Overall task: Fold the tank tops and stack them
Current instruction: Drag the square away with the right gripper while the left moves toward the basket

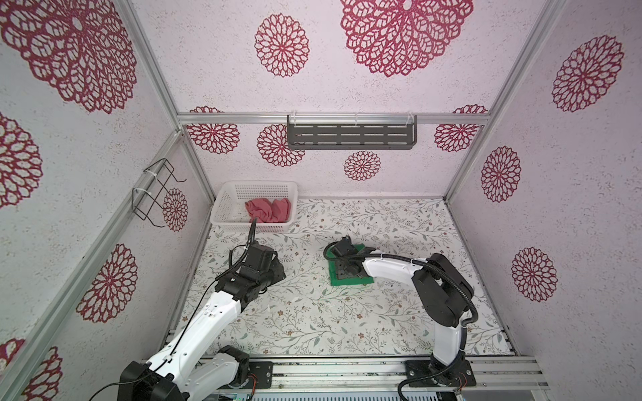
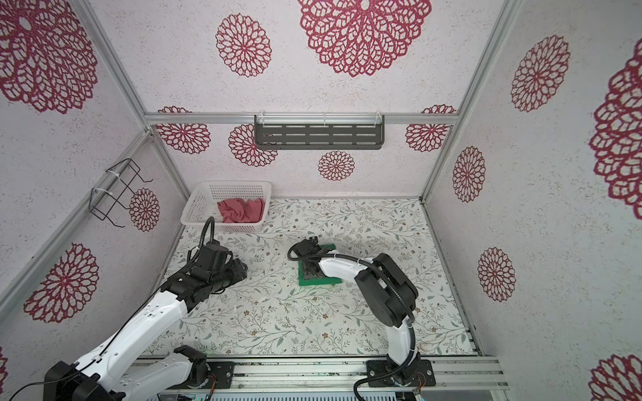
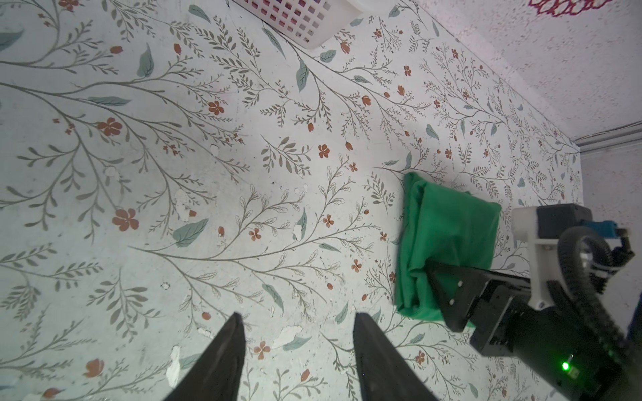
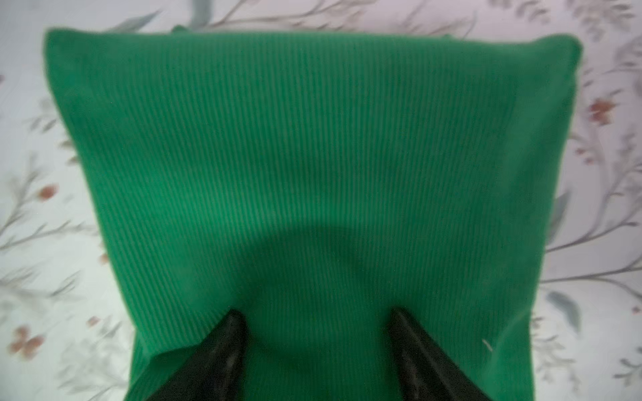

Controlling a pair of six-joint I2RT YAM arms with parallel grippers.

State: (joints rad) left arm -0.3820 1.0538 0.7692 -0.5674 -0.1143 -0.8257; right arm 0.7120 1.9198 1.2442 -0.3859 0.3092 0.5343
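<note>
Closest to you, left of centre in both top views, your left gripper (image 3: 298,316) hangs over the bare flowered table (image 3: 173,173); the left wrist view shows its two fingers apart, with nothing between them. A little further in, near the middle of both top views, the green tank top (image 1: 347,281) (image 2: 312,282) lies on the table, folded to a small rectangle. Your right gripper (image 4: 317,310) is over it: its fingers stand apart, the tips on or just above the ribbed cloth, I cannot tell which, and no cloth is pinched between them. Behind, at the far left corner of the table, you find the white basket (image 1: 243,194), and the rose-red tank top (image 1: 267,210) lies crumpled inside, toward its right side. On the back wall above hangs a dark slotted shelf (image 1: 351,135)
</note>
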